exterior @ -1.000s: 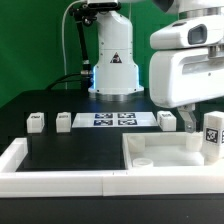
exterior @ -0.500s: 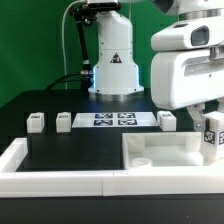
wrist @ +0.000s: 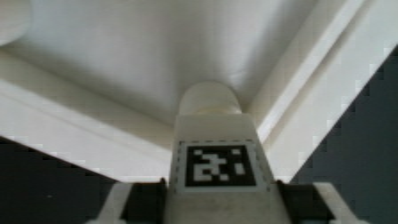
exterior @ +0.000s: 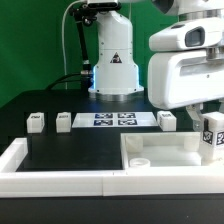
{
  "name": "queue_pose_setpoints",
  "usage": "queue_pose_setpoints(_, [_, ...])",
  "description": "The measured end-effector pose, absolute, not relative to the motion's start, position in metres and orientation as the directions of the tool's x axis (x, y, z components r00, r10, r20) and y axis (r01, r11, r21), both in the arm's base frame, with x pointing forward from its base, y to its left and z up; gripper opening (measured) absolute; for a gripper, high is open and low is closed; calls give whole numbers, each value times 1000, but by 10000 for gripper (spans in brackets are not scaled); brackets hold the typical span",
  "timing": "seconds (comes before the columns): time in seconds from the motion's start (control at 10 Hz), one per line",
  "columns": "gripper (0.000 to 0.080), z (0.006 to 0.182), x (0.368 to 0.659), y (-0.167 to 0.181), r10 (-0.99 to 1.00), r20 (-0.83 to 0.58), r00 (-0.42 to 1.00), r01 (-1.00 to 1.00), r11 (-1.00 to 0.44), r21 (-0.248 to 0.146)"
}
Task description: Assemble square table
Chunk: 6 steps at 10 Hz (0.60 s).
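The square table's white tray-like slab lies at the front of the exterior view's right. Over its right end my gripper is shut on a white tagged leg, which stands upright just above the slab. In the wrist view the leg runs out between my two fingers, its tag facing the camera, with the slab's inside and raised rim behind it. Three more legs lie on the black table in a row.
The marker board lies flat between the loose legs. A long white rim borders the black surface at the front and left. The robot's base stands behind the board.
My jaws have closed from wide open onto the leg. The leg and the arm have hardly shifted since.
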<state>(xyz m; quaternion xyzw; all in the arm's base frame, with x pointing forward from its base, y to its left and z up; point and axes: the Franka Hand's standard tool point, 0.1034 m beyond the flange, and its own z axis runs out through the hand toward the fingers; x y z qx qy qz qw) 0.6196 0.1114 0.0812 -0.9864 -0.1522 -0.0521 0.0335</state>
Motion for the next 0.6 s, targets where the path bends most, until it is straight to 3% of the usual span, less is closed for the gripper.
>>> queue_pose_setpoints(0.3, [290,81,619,111,18,130,991,31,-994,-102])
queue_pose_setpoints(0.6, [290,81,619,115,-345,97,933,-329,-932,-150])
